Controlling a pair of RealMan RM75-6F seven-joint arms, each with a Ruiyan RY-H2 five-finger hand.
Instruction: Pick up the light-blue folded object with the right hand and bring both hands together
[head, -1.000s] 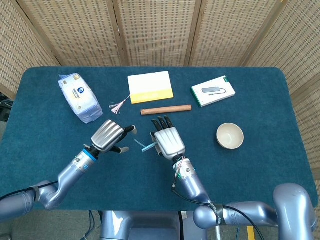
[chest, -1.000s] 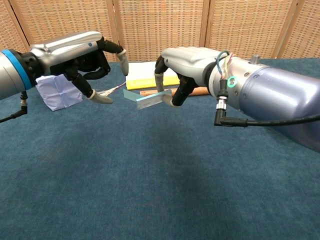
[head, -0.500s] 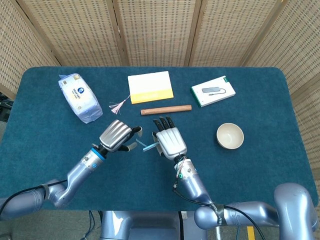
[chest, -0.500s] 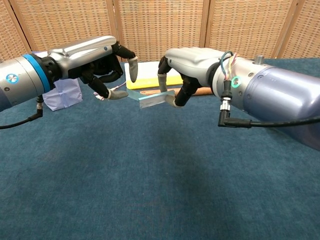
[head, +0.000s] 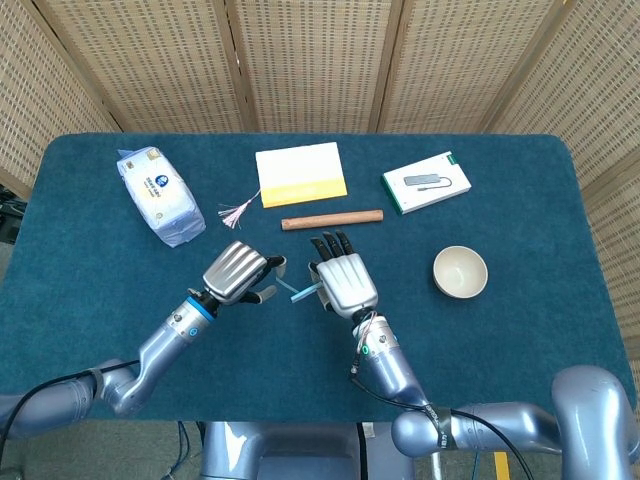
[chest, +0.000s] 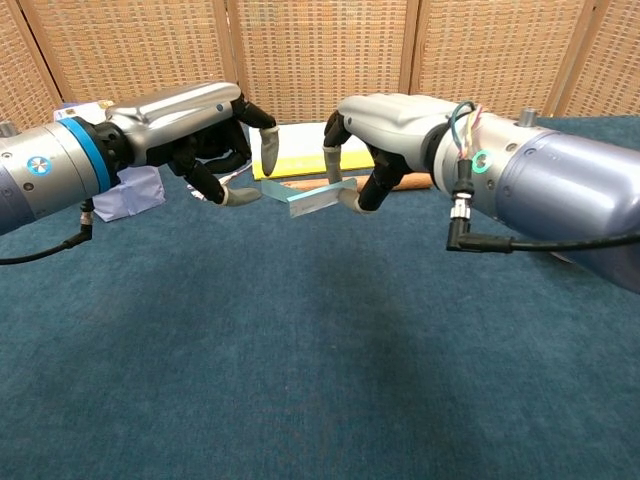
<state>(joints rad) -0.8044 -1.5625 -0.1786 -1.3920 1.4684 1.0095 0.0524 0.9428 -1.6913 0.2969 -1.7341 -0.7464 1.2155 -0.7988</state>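
— Right hand (chest: 385, 125) state?
— Pinching my light-blue folded object (chest: 318, 196), lifted off the table (head: 520, 330), in front of the wooden rod (head: 332, 219).
— Left hand (chest: 200, 125)?
— Curled, holding nothing, just beside the object's free end. Pickup looks done, I'm on the bring-together step.
— Next?
— Probably close that last gap gently, without knocking the object loose.
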